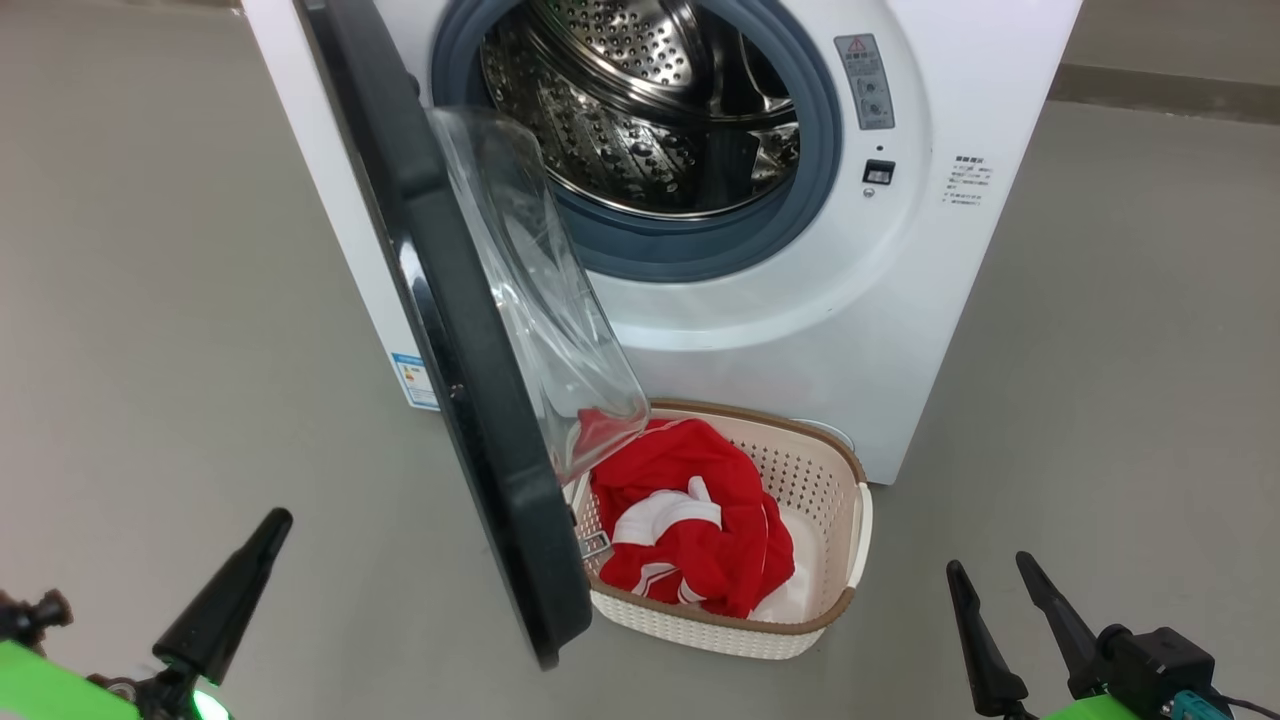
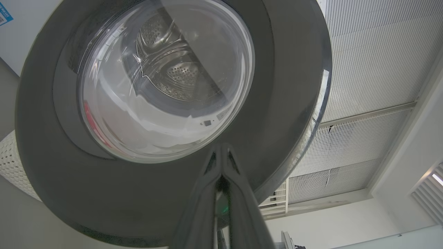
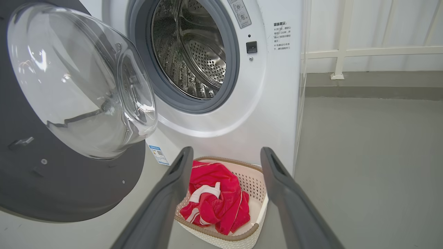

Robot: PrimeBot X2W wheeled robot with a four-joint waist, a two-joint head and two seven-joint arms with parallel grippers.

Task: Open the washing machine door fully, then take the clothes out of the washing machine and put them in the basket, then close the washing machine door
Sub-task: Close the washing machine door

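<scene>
Door (image 1: 455, 340): open, hanging beside the basket (image 1: 800, 626); drum (image 1: 640, 100) empty.
Clothes (image 1: 690, 520): in basket.
Left gripper (image 2: 221, 152): pinched closed, empty, near door's outer face.
Right gripper (image 1: 990, 568): spread wide, empty.
Closing: push rim steadily near its free edge until it latches.

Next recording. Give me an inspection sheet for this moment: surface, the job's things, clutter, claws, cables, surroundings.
surface: bare grey floor, no table.
washing machine: the drum looks empty as far as it can be seen.
washing machine door: swung open, its lower edge over the basket's left end.
clothes: red with white stripes, heaped in the basket.
basket: on the floor in front of the machine.
clutter: nothing seen.
left claw: shut, empty, facing the door's outer side without touching it.
right claw: open, empty, low at the right.
cables: thin dark lead at the right wrist.
surroundings: white railing and a wall beyond the machine.
</scene>
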